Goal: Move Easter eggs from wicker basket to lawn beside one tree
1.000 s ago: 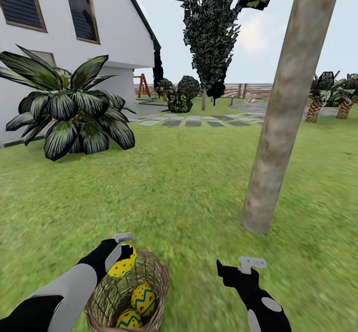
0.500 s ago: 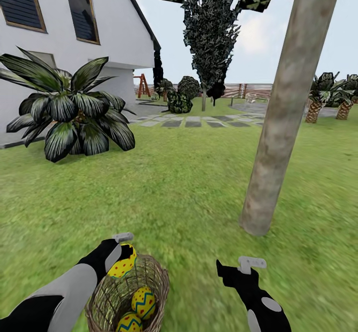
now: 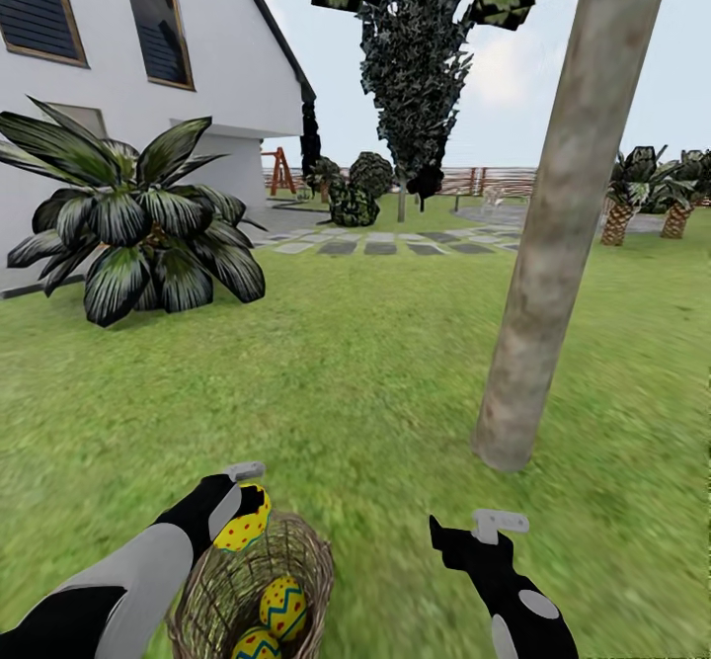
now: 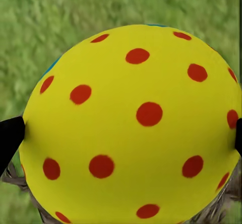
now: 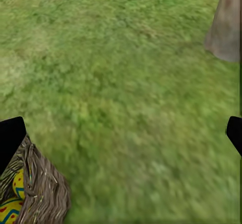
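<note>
We have one egg [image 3: 243, 521] clamped in the left gripper [image 3: 240, 513], lifted just above the wicker basket [image 3: 296, 560] rim, on the basket's house-ward side. In the left wrist view the egg [image 4: 133, 126] sits between the two black fingertips [image 4: 9, 136], contact at its widest band.

Two eggs remain in the basket: one [image 3: 282, 608] mid-bowl, another [image 3: 257, 644] just below it, touching or nearly so.

The right gripper [image 3: 474, 531] hovers over the lawn [image 3: 355, 382] between basket and tree [image 3: 553, 234], jaws spread, nothing between them. Its wrist view shows the basket wall [image 5: 43, 189] and the trunk base [image 5: 227, 27].

The tree stands near the basket, trunk base on grass with bare lawn around it.

Handling, as we judge it: the eggs look hard, smooth and rounded, likely light, so slip is the risk. Grip across the equator as now, not near a tip. Set them down low on the grass beside the trunk; dropped eggs may roll. The basket looks light and may shift if we nudge its rim.
</note>
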Robot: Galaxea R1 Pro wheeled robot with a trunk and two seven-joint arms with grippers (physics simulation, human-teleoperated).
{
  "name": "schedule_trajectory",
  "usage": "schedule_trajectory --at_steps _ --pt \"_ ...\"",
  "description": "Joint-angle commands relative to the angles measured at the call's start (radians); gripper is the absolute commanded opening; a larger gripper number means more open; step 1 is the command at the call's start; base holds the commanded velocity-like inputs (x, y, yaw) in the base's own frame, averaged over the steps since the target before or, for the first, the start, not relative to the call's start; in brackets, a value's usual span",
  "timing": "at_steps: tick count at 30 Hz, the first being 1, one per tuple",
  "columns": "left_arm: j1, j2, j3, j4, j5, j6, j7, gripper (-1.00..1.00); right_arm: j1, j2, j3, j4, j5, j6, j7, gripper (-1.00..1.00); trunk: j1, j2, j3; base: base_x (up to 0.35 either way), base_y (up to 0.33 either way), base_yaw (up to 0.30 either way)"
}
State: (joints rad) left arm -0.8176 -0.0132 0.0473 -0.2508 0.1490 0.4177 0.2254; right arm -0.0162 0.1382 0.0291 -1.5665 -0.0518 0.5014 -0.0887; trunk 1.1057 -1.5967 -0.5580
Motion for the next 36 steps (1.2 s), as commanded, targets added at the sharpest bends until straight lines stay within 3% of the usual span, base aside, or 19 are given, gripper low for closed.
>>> schedule_trajectory --at_steps 1,11,25,36 --pt "0.0 -0.001 0.005 -0.002 0.009 0.004 0.005 -1.0 -0.001 0.0 0.002 -0.001 -0.005 0.005 -0.008 1.0 -0.004 0.007 0.003 0.0 0.0 -0.146" --pt "0.0 -0.001 0.005 -0.002 0.01 0.004 0.005 -1.0 -0.001 0.0 0.004 -0.001 -0.005 0.006 -0.008 1.0 -0.042 0.077 0.045 0.0 0.0 -0.179" --pt "0.0 -0.001 0.005 -0.002 0.009 0.004 0.005 -1.0 -0.001 0.0 0.005 -0.001 -0.005 0.008 -0.008 1.0 -0.096 0.175 0.09 0.0 0.0 -0.019" --pt "0.0 -0.001 0.005 -0.002 0.009 0.004 0.005 -1.0 -0.001 0.0 0.005 -0.001 -0.005 0.008 -0.008 1.0 -0.138 0.252 0.137 0.0 0.0 -0.193"
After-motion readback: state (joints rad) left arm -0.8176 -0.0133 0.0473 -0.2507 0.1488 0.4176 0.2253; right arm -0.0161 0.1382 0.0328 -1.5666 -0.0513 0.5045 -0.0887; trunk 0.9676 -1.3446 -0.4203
